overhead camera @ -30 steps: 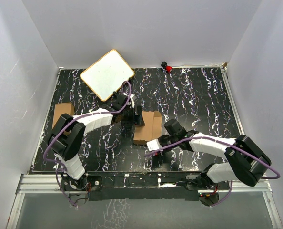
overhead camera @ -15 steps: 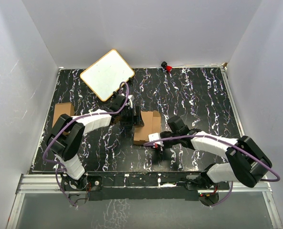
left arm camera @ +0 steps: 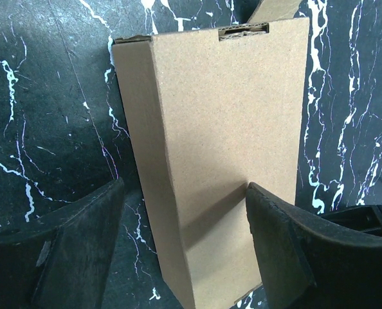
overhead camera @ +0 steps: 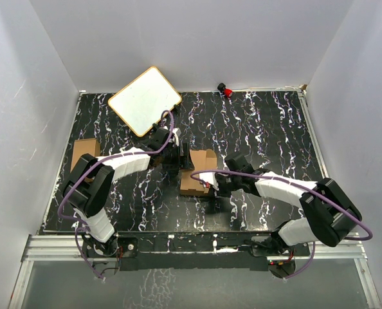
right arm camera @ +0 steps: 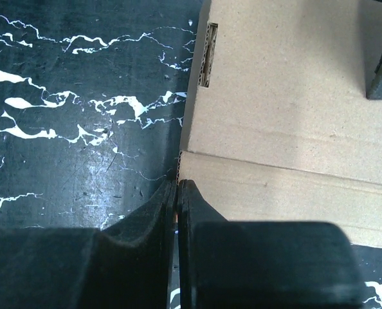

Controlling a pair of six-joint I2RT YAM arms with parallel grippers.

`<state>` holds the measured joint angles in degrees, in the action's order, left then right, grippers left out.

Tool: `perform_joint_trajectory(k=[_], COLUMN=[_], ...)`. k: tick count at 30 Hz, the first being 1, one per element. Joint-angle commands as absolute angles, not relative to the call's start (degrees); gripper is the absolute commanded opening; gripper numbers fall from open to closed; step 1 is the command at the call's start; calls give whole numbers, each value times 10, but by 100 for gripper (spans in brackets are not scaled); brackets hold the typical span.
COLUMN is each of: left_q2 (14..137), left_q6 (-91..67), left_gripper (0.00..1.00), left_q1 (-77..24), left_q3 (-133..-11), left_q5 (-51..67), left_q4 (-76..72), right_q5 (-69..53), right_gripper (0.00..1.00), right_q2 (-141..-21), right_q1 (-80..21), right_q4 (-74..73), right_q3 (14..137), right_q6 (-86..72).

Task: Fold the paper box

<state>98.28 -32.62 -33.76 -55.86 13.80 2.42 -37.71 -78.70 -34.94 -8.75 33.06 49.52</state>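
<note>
Soft, even light from above fills the top view. A pale glare lies on the counter (right arm camera: 88, 174) in the right wrist view, and a soft shadow crosses the paper box (left arm camera: 210, 219) in the left.

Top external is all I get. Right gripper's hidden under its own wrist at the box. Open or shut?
Observer: Shut. The right wrist view shows the right gripper closed at the edge of the paper box; I can't tell if cardboard is pinched.
Operator: Left gripper?
Observer: Open. In the left wrist view the left gripper straddles the box's near end, with table showing between one finger and the cardboard.
Operator: Any flap unfolded?
Observer: Yes. The right wrist view shows a flap lying flat past a crease, right beside the shut fingertips.
</note>
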Motion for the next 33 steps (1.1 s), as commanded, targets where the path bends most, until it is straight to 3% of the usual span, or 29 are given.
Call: perform_joint_trajectory(k=[1,17,33], left_q2=[982,994,1011], left_q6=[-307,-310,-322], left_gripper=[73,72,71], left_q1=[-338,-338,-338], left_q3=[-544,-554,-563], left_q5=[136,147,156], left_q4=[91,93,94], right_q5=[-377,-374,-307], right_gripper=[8,8,8], right_q2=[-796,-796,-840], right_q1=[-345,-351,-419], right_q4=[-59,-63,-118], right_q3=[357,386,468], right_q6=[470,421,395])
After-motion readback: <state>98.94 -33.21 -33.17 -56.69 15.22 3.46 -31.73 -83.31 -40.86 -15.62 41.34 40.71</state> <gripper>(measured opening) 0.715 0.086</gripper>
